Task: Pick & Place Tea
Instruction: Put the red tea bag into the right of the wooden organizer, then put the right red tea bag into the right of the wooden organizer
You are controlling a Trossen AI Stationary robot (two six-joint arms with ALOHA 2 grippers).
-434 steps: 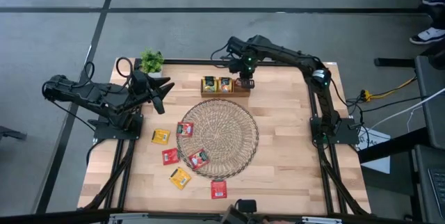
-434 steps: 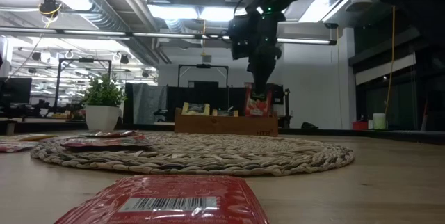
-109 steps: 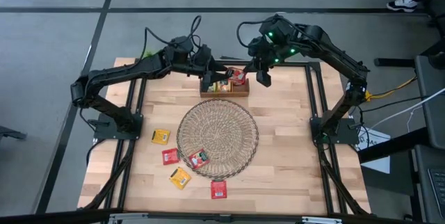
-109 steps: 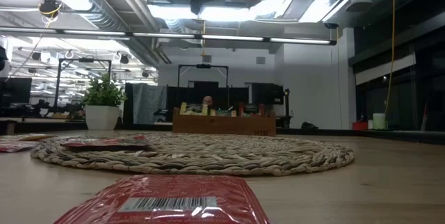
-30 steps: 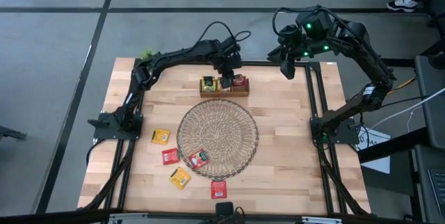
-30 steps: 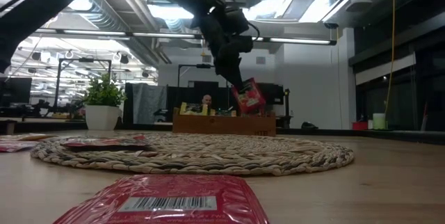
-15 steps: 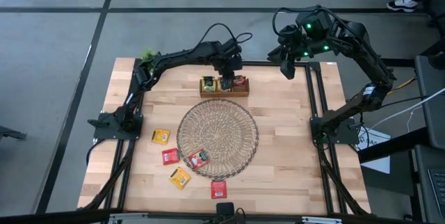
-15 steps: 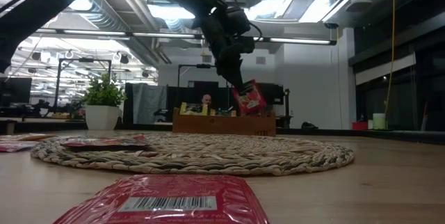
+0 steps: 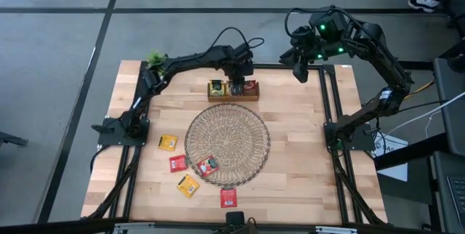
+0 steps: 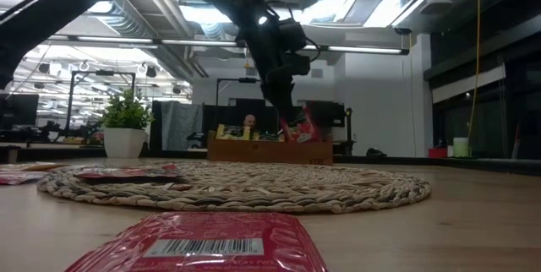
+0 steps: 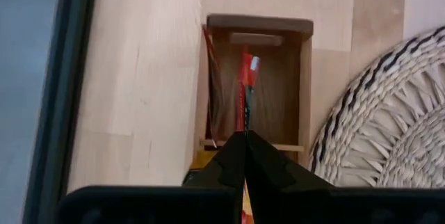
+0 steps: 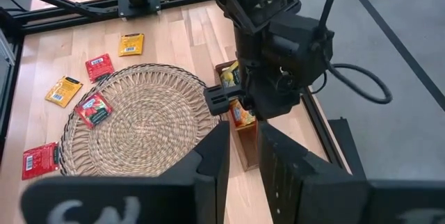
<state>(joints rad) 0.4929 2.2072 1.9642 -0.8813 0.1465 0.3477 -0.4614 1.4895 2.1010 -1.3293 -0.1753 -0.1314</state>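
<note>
Tea [image 10: 301, 127], one red sachet, hung edge-down in the left gripper [image 9: 236, 86], pinched shut directly over the wooden box [image 9: 234, 97] at the table's [image 9: 305, 154] twelve o'clock edge. Right gripper [image 9: 301, 65] waited at two o'clock, fingers parted and empty, farther off.

The left claw [image 9: 237, 86] hides much of the wooden box [image 9: 234, 97] (its middle compartments).

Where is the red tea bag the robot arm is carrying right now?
The left gripper pinches the red tea bag over the wooden box at the table's far edge, behind the wicker mat.
</note>
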